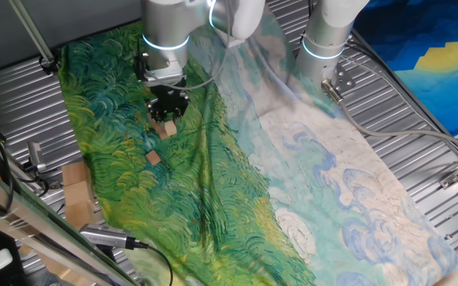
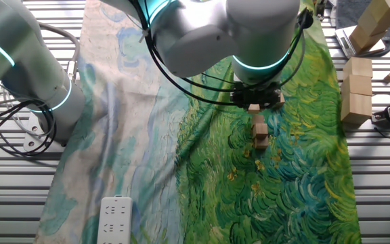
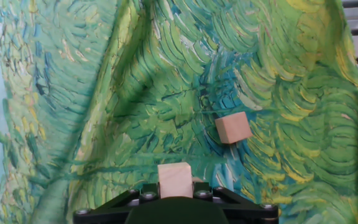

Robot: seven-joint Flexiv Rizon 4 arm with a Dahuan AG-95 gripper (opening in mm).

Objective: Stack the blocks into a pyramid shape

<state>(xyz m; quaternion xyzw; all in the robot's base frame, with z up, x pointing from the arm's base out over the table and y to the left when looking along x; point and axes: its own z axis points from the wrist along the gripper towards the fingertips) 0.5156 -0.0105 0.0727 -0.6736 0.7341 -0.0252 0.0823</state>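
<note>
My gripper (image 1: 168, 111) is shut on one small light-brown wooden block (image 3: 175, 180), held between the jaws just above the green painted cloth (image 1: 118, 95). The held block also shows under the gripper (image 2: 254, 102) in the other fixed view. A second block (image 3: 233, 128) lies on the cloth a short way ahead and to the right of the held one, apart from it. It shows in one fixed view (image 1: 153, 158) and in the other fixed view (image 2: 260, 133), where two tan faces sit one above the other; I cannot tell whether that is one block or two. Other blocks are off the cloth.
Larger wooden blocks (image 2: 357, 91) stand off the cloth on the metal table (image 2: 378, 176). Some of them stand at the cloth's edge. A second arm (image 1: 328, 32) stands at the back. A white power strip (image 2: 116, 218) lies on the cloth's pale part.
</note>
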